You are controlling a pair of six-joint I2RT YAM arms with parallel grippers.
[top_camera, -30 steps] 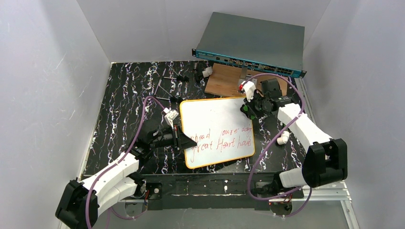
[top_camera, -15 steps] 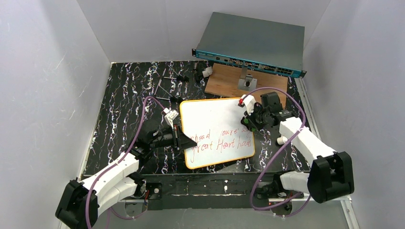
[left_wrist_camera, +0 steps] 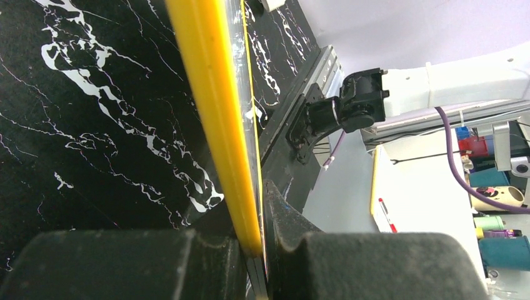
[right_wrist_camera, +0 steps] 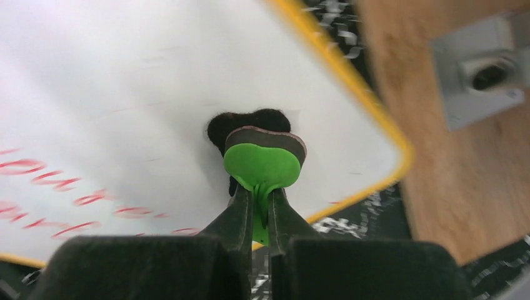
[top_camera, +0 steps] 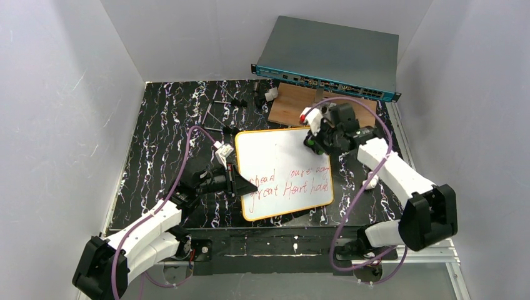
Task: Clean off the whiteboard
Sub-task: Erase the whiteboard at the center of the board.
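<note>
The whiteboard (top_camera: pixel 284 172), white with an orange-yellow frame, is held up above the black marbled table (top_camera: pixel 162 125) and bears two lines of red writing in its lower half. My left gripper (top_camera: pixel 240 183) is shut on its left edge; the left wrist view shows the yellow frame (left_wrist_camera: pixel 212 106) pinched between the jaws. My right gripper (top_camera: pixel 312 142) is shut on a green eraser (right_wrist_camera: pixel 262 165) with a black felt pad (right_wrist_camera: pixel 247 123), pressed on the board's upper right corner. The board (right_wrist_camera: pixel 125 87) around the pad is clean.
A brown wooden board (top_camera: pixel 300 103) with a small metal block lies behind the whiteboard, beside a grey network switch (top_camera: pixel 328 59). Loose metal tools (top_camera: pixel 219 103) lie at the back. A small white piece (top_camera: pixel 370 183) lies right of the whiteboard. White walls enclose the table.
My right gripper swept the eraser down the board's right side, then back up to the upper right corner. The end of the upper red line is fainter. The left arm has stayed still.
</note>
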